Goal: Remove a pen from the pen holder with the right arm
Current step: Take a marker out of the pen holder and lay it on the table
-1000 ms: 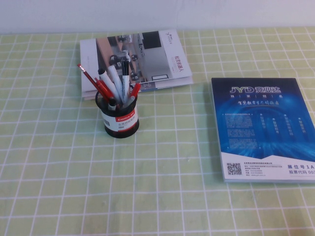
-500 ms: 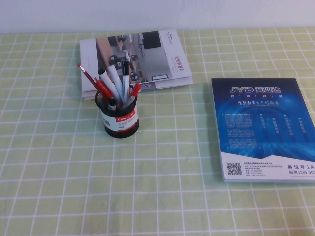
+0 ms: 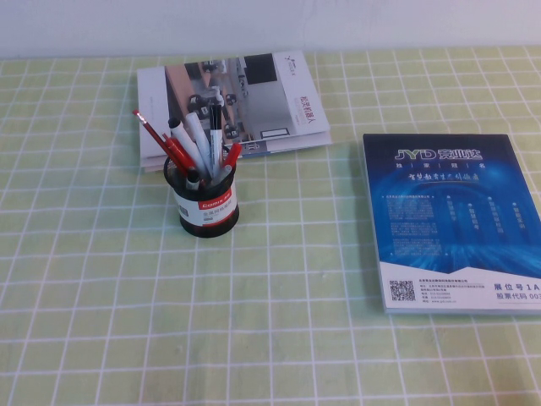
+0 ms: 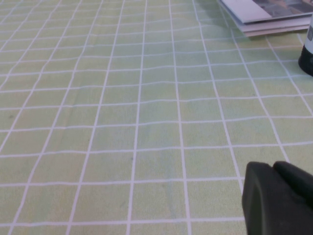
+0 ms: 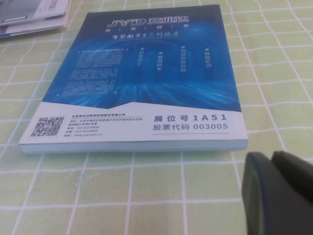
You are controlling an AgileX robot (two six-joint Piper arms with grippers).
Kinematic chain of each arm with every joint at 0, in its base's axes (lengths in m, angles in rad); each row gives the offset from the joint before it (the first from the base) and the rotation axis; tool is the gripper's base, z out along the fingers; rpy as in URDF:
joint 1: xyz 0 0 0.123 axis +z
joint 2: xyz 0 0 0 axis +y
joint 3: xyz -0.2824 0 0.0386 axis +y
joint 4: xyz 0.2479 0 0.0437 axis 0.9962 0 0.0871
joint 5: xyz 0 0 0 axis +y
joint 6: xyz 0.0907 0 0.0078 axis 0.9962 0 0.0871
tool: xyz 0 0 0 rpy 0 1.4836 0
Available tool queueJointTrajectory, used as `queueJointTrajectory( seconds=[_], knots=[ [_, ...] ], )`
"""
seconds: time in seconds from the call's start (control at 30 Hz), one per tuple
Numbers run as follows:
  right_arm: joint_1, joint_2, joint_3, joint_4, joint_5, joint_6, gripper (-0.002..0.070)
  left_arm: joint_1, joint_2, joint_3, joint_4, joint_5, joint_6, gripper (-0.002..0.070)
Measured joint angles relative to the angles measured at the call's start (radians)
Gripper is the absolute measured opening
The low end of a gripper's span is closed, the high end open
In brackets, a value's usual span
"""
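Light, stiff, slick pens (image 3: 201, 145) lean in the black pen holder (image 3: 208, 205), left of centre on the table (image 3: 296, 338); pinch one high on its barrel. Right claw (image 5: 273, 161), closed and empty, hangs by the blue booklet (image 3: 452, 220); left claw (image 4: 274, 169), closed, hangs over bare table.

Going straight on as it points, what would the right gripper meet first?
Probably the blue book, or cloth just beside it. The right gripper is near that book, the left gripper over the cloth.
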Motion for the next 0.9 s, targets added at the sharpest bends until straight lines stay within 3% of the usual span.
queueJointTrajectory(
  seconds=[0.37, 0.7, 0.9],
  knots=[
    [0.000, 0.000, 0.000, 0.015, -0.014, 0.000, -0.0013, 0.000, 0.000, 0.000, 0.000, 0.000, 0.000, -0.0005],
    [0.000, 0.000, 0.000, 0.492, -0.189, 0.000, -0.0013, 0.000, 0.000, 0.000, 0.000, 0.000, 0.000, -0.0005],
    [0.000, 0.000, 0.000, 0.617, -0.261, 0.000, -0.0013, 0.000, 0.000, 0.000, 0.000, 0.000, 0.000, -0.0005]
  ],
)
